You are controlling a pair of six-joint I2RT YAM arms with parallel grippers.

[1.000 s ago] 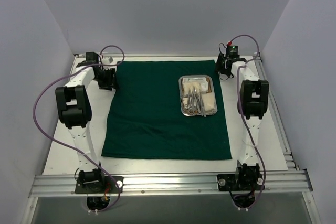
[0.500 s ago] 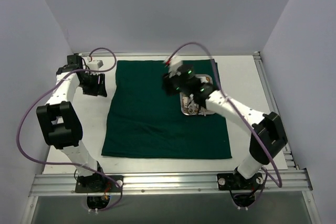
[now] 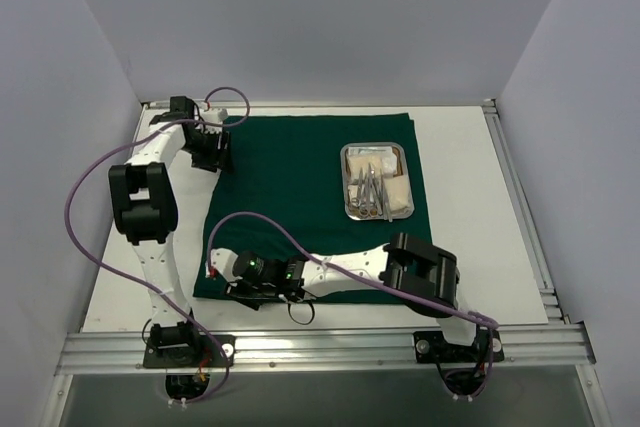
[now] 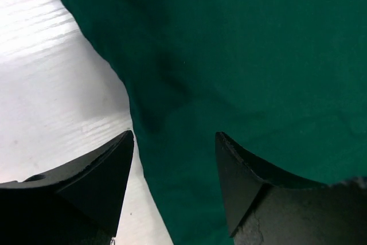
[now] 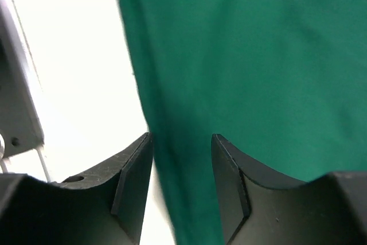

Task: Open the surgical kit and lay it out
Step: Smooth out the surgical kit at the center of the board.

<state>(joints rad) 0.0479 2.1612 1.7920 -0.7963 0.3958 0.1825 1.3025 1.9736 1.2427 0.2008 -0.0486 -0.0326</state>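
Note:
The dark green drape (image 3: 300,207) lies spread flat on the table. The steel tray (image 3: 347,183) sits on its far right part and holds silver forceps and scissors (image 3: 368,193) and white gauze (image 3: 395,190). My left gripper (image 3: 213,153) is open at the drape's far-left corner. In the left wrist view its jaws (image 4: 173,142) straddle the drape's edge (image 4: 258,55). My right gripper (image 3: 232,285) is open, low at the near-left corner. In the right wrist view its jaws (image 5: 180,142) straddle the drape's edge (image 5: 241,55), with nothing gripped.
The white tabletop (image 3: 480,207) shows around the drape, with walls on three sides. A metal rail (image 3: 320,347) runs along the near edge. My right arm (image 3: 420,269) lies stretched across the drape's near edge. Purple cables loop over both arms.
My right arm has swung from over the tray down to the drape's near-left corner. My left gripper has moved right, back onto the far-left corner.

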